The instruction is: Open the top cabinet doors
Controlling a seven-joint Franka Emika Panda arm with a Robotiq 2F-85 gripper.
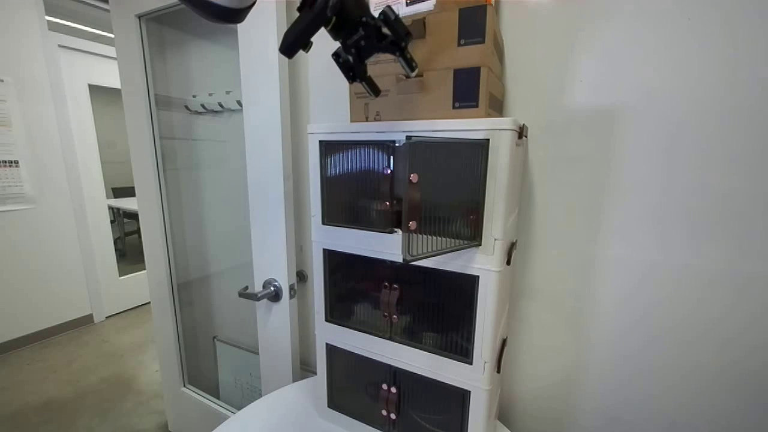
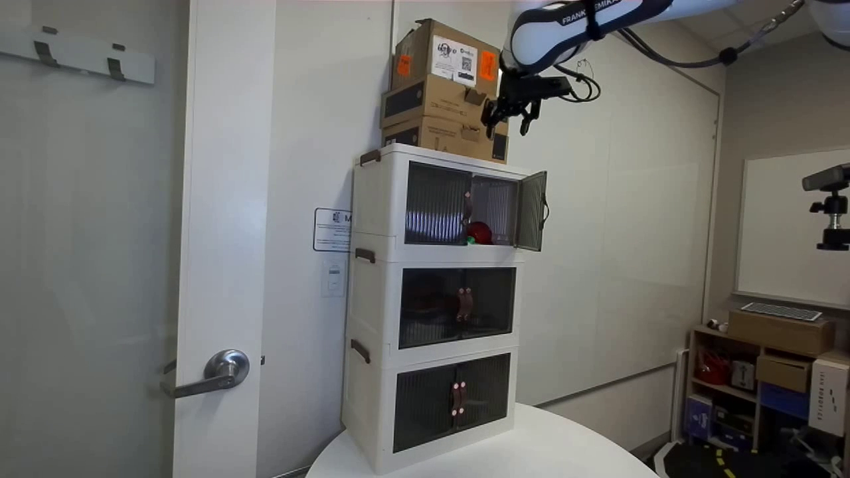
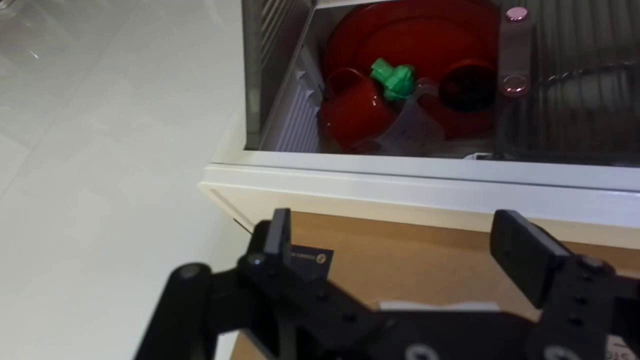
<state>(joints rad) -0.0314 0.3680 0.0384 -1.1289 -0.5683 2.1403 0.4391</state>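
The arm reads “FRANKA EMIKA”; a white box, “ROBOTICS”.

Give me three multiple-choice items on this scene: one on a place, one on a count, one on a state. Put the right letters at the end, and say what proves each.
1. Where do the cardboard boxes stand?
A. On the floor
B. On top of the white cabinet
C. Inside the lowest tier

2. How many stacked tiers make up the white cabinet?
A. Three
B. Two
C. Five

3. How do the top cabinet doors stand?
A. Both shut
B. Both wide open
C. One swung out, one shut

Right letters:
1: B, as both exterior views show the stack resting on the white cabinet's top.
2: A, as three pairs of tinted doors sit one above another.
3: C, as one panel stands out from the frame, baring red items inside, while its partner lies flush.
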